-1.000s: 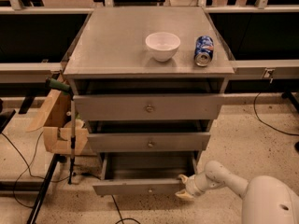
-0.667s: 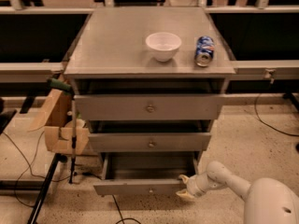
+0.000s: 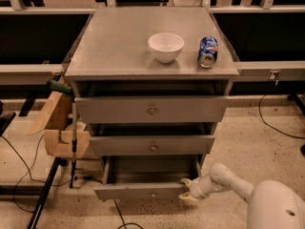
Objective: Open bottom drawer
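Observation:
The grey cabinet (image 3: 152, 61) has three drawers. The bottom drawer (image 3: 140, 191) is the shortest front, with a small round knob (image 3: 153, 193). It stands pulled out from the cabinet, its inside showing behind the front panel. My gripper (image 3: 187, 191) is at the right end of that front panel, touching it, with the white arm reaching in from the lower right. The middle drawer (image 3: 152, 145) and top drawer (image 3: 151, 109) sit above it.
A white bowl (image 3: 166, 46) and a blue can (image 3: 208, 52) on its side rest on the cabinet top. A thin pole with a green top stands beside a cardboard box left of the cabinet. Cables lie on the speckled floor left and right.
The bottom drawer front has come no farther out, and my gripper has stayed in place.

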Action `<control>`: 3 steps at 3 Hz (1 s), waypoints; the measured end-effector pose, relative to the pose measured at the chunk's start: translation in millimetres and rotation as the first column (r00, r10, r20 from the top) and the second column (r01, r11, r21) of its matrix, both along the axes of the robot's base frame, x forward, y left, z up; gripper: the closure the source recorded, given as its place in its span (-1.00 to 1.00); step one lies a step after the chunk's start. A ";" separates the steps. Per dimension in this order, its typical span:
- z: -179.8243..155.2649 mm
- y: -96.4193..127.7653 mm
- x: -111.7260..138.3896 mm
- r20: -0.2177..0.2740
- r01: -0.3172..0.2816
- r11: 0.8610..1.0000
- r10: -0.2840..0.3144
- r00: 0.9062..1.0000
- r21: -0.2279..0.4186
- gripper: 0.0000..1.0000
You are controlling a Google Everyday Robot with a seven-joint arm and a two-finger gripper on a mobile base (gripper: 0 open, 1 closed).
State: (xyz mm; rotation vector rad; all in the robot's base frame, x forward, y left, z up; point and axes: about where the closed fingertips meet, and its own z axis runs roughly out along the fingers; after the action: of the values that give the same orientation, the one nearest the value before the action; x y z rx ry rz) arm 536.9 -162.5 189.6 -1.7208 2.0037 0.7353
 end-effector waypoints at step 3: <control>1.6 0.7 3.6 0.003 -0.003 1.000 0.003 1.000 -0.007 1.00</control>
State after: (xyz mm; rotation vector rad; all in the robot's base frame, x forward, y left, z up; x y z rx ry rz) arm 540.4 -161.8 191.2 -1.7276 2.0043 0.7271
